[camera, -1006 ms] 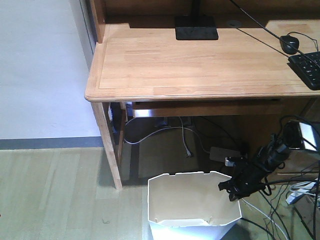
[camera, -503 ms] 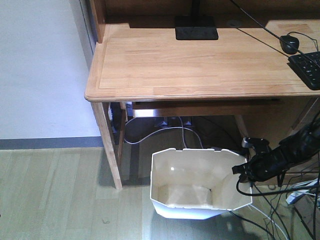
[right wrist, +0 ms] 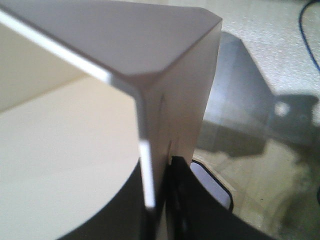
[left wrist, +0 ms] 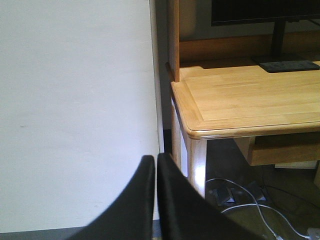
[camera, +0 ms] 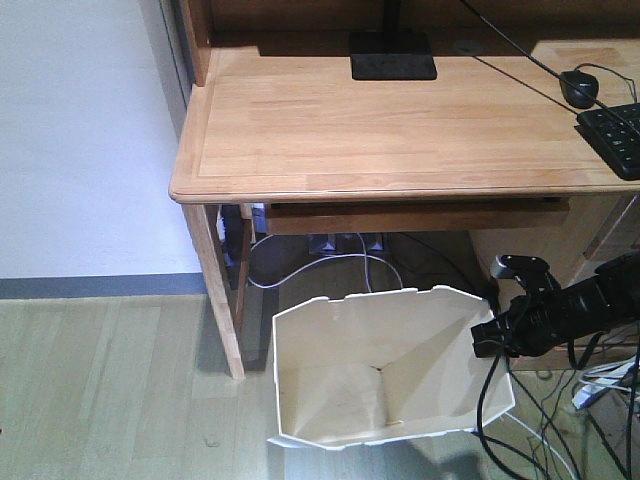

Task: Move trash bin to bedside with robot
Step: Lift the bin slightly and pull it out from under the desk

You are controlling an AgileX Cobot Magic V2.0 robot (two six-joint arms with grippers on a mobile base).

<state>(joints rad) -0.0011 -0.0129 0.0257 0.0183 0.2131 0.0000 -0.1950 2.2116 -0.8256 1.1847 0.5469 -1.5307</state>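
My right pincer (camera: 488,337) is clamping the right rim of the white bin (camera: 380,345), which is held tipped above the floor just right of the counter's (camera: 380,120) left leg. My left pincer (left wrist: 155,195) is sitting closed, empty.

I see the trash bin (camera: 350,370) at lower centre of the frame, tipped so its cream inside faces me. My right gripper (camera: 492,338) comes in from the right edge and is closed on the bin's right rim, with a black cable (camera: 483,400) hanging below it. The wooden desk (camera: 380,130) spans the upper frame, carrying a monitor base (camera: 392,58) at top centre and a mouse (camera: 578,88) and keyboard (camera: 615,135) at upper right. Loose wires (camera: 330,262) lie under the desk.
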